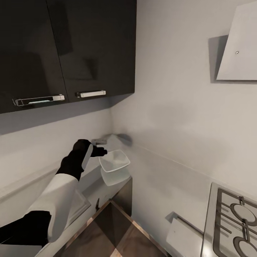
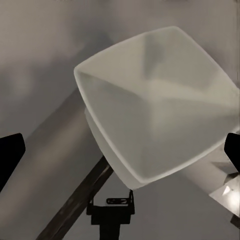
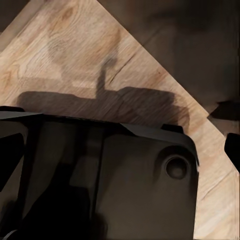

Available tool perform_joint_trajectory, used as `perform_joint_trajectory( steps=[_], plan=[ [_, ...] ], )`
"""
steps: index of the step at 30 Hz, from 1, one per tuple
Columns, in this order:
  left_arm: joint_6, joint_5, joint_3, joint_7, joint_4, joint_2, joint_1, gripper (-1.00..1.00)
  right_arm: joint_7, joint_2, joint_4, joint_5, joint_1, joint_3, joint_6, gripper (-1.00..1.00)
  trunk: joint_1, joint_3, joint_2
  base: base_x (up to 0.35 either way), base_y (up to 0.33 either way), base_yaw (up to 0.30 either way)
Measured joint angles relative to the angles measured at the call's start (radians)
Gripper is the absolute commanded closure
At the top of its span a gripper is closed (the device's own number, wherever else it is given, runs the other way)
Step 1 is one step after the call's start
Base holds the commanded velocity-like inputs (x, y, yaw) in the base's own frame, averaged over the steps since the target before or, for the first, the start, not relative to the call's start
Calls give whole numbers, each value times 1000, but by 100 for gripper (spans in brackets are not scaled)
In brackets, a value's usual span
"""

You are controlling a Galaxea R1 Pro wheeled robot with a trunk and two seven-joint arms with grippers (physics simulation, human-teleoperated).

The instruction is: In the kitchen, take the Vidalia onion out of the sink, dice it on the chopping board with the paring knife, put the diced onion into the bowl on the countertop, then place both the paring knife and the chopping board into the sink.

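Head view, left hand: the left hand (image 1: pixel 99 151) reaches out at the end of a black-and-white arm, just beside the bowl's rim at its 9 o'clock side; whether it grips the rim or only hovers cannot be told here.
Head view, bowl: the bowl (image 1: pixel 114 161) is a white square dish on the desk (image 1: pixel 107 191), near the wall corner, with its pale reflection below it on the glossy top.
Head view, surroundings: dark wall cabinets (image 1: pixel 67 50) at 11 o'clock, a hob (image 1: pixel 233 221) at 4 o'clock, wooden floor (image 1: pixel 117 235) at 6 o'clock.
Left wrist view, hand state: two dark fingertips (image 2: pixel 11 150) stand wide apart at either edge with the bowl between them, not gripped; the hand is spread and empty.
Left wrist view, bowl attitude: the bowl (image 2: pixel 160 107) appears open side up and looks empty; being square, it has no long axis; one corner points to about 7 o'clock, the opposite one to 1 o'clock.
Right wrist view: the right hand's state cannot be told; a dark robot part (image 3: pixel 110 185) lies over wooden floor (image 3: pixel 75 55).
Step in hand (judgement): locating or steadying the bowl ahead of filling it.
Doing it well: approach one straight rim edge squarely, not a corner, and keep the dish level and well in from the desk edge.
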Motion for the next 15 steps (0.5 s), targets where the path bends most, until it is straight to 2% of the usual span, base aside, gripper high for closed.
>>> perform_joint_trajectory(
  steps=[8, 15],
  plan=[
    [0, 0, 0, 0, 0, -2, 0, -100, 0, -45, 17, -1, 0, 1, -45, -100, 0, 0, 0, 0, 0, 0],
    [0, -1, 0, 2, 0, -3, 0, -100, -11, -50, 55, -2, 0, 1, -50, -100, 0, 0, 0, 0, 0, 0]
  ],
)
